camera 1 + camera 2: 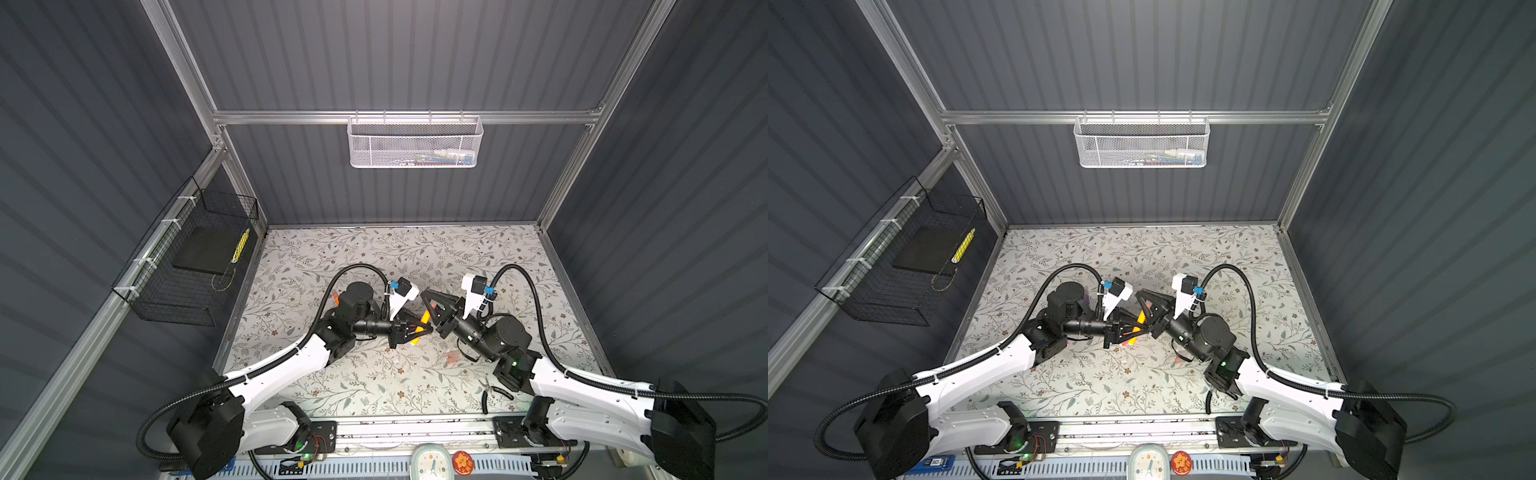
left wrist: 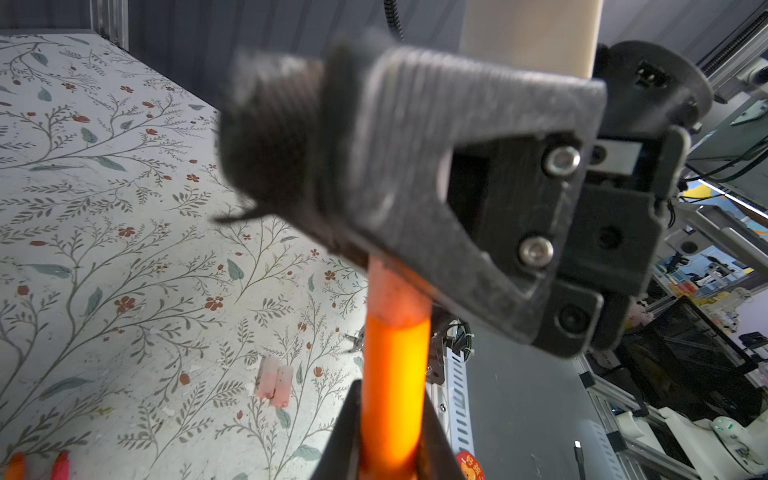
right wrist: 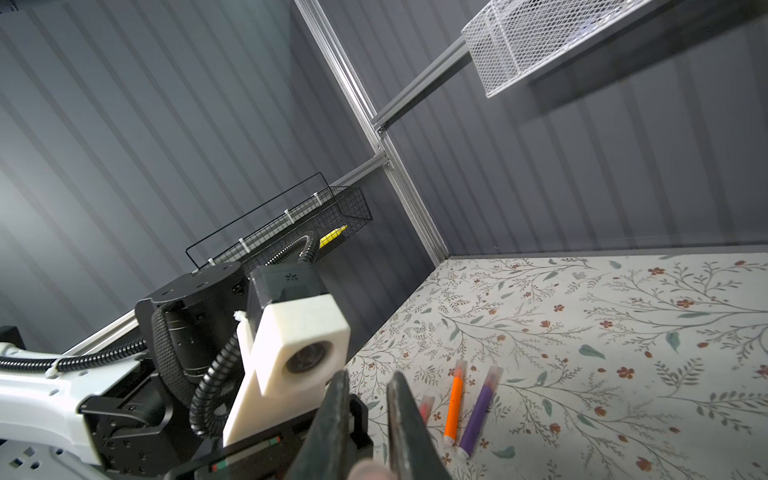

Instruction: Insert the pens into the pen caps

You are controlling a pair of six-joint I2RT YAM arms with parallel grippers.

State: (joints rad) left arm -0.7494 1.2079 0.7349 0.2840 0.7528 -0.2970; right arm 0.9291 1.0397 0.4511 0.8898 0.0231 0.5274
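Note:
My left gripper (image 1: 428, 328) (image 2: 388, 457) is shut on an orange pen (image 2: 395, 386) (image 1: 424, 318) above the middle of the table. The pen's far end sits inside a translucent pale-pink pen cap (image 2: 392, 291). My right gripper (image 1: 433, 306) (image 3: 368, 440) is shut on that cap, whose pale end (image 3: 370, 471) shows between the jaws. Two loose pen caps (image 2: 274, 380) (image 1: 453, 355) lie side by side on the table. An orange pen (image 3: 454, 405) and a purple pen (image 3: 478, 415) lie capped beside each other, with a red one (image 3: 426, 405) partly hidden by a finger.
Black-handled pliers (image 1: 494, 388) lie near the front right. A black wire basket (image 1: 187, 266) hangs on the left wall and a white mesh basket (image 1: 413, 143) on the back rail. Two more pen ends, orange (image 2: 16, 465) and pink-red (image 2: 61, 463), show at the wrist view's edge.

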